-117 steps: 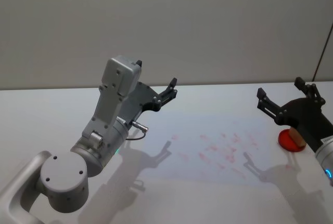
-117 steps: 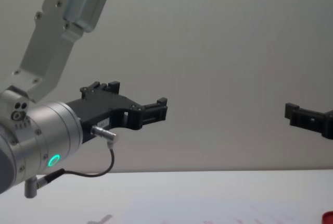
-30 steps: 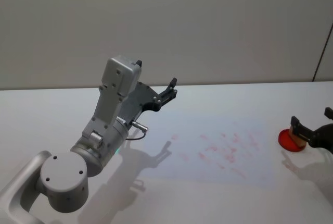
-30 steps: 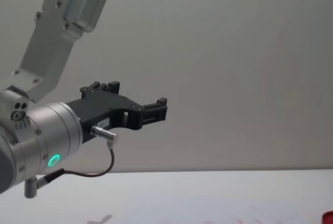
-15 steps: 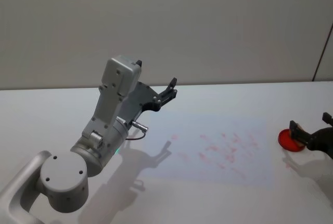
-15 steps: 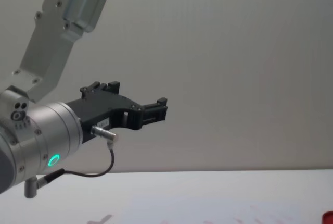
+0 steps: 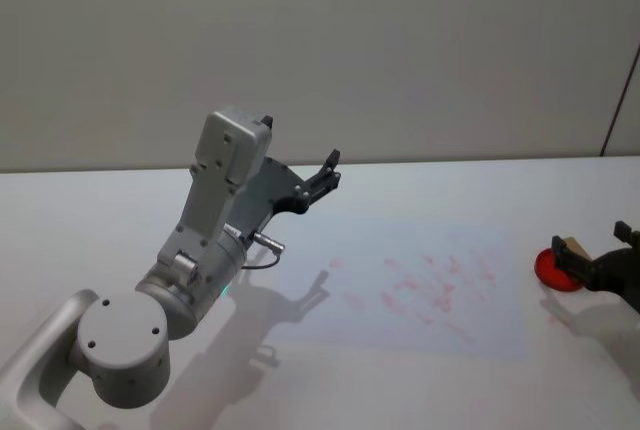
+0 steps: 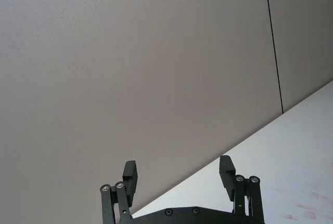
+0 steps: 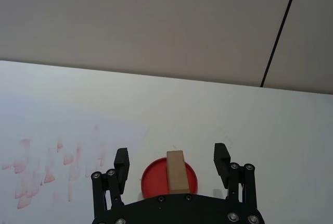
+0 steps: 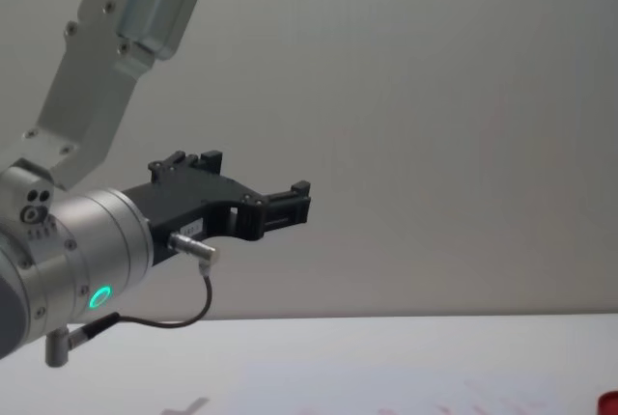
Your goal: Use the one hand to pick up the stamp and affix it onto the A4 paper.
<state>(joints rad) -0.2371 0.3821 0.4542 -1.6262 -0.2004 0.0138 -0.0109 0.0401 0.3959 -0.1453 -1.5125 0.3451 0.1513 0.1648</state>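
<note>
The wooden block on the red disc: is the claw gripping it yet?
No, the right gripper is open, its fingers clear of both sides of the stamp, which stands on the red disc.

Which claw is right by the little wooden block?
The right gripper: its open jaws sit either side of the stamp on the red pad. The left gripper hangs in the air, far off.

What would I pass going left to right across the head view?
left gripper → A4 paper → stamp, which stands on the red pad between the open jaws of the right gripper.
</note>
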